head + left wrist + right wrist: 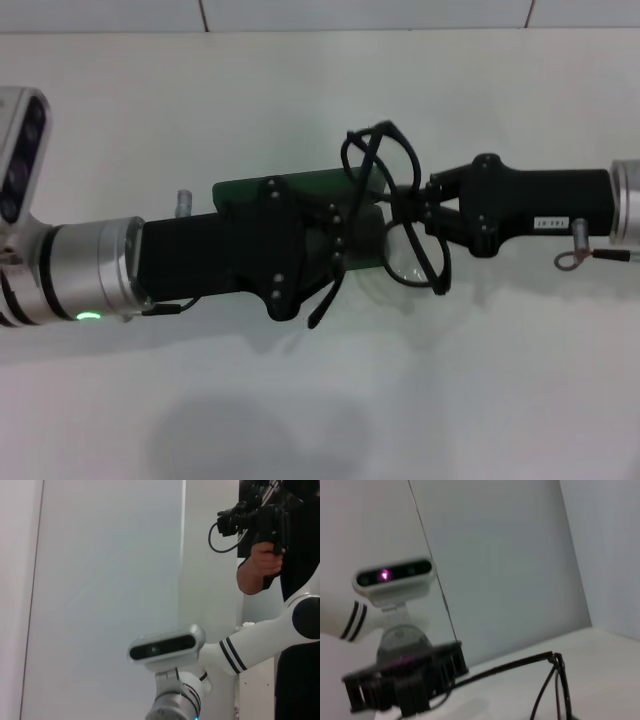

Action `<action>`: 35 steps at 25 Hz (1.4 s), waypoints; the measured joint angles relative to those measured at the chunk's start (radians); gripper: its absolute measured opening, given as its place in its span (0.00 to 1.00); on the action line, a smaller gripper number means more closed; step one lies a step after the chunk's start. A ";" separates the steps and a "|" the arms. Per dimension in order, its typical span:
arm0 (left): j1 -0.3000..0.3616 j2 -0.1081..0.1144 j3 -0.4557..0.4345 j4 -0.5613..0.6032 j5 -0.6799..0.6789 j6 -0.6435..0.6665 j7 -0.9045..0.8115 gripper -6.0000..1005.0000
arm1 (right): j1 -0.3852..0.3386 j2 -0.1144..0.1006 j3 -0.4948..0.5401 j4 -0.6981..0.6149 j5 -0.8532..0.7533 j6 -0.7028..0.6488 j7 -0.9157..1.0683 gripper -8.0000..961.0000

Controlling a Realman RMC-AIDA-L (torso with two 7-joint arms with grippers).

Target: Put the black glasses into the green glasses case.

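In the head view the green glasses case point(240, 191) lies on the white table, mostly covered by my left gripper point(338, 237), which reaches in from the left and clamps the case across its width. My right gripper point(400, 212) comes in from the right and is shut on the black glasses point(412, 262) at the middle of the frame. It holds them tilted over the case's right end. One lens rises behind the case and the other hangs in front. A slim temple arm point(510, 667) shows in the right wrist view.
The white table point(320, 400) has a tiled wall behind it. The left wrist view shows my right arm's wrist camera point(167, 647) and a person point(260, 565) holding a controller. The right wrist view shows my left arm's gripper body point(405, 685).
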State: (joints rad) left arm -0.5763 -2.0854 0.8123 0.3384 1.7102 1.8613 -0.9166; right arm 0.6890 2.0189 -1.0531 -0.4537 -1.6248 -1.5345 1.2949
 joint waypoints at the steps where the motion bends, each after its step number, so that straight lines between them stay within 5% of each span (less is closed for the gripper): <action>1: 0.000 0.000 0.000 0.000 0.002 -0.001 0.000 0.01 | 0.001 0.000 0.000 -0.001 0.009 -0.003 0.000 0.11; 17: -0.025 -0.009 0.014 -0.044 -0.001 -0.002 0.015 0.01 | 0.020 0.009 -0.023 0.003 0.082 -0.031 -0.003 0.11; 35: -0.060 -0.016 0.014 -0.098 -0.003 -0.022 0.023 0.01 | 0.029 0.009 -0.161 0.001 0.237 -0.034 -0.006 0.11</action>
State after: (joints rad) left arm -0.6363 -2.1011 0.8268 0.2408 1.7076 1.8392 -0.8933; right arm 0.7180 2.0278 -1.2136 -0.4531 -1.3880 -1.5685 1.2884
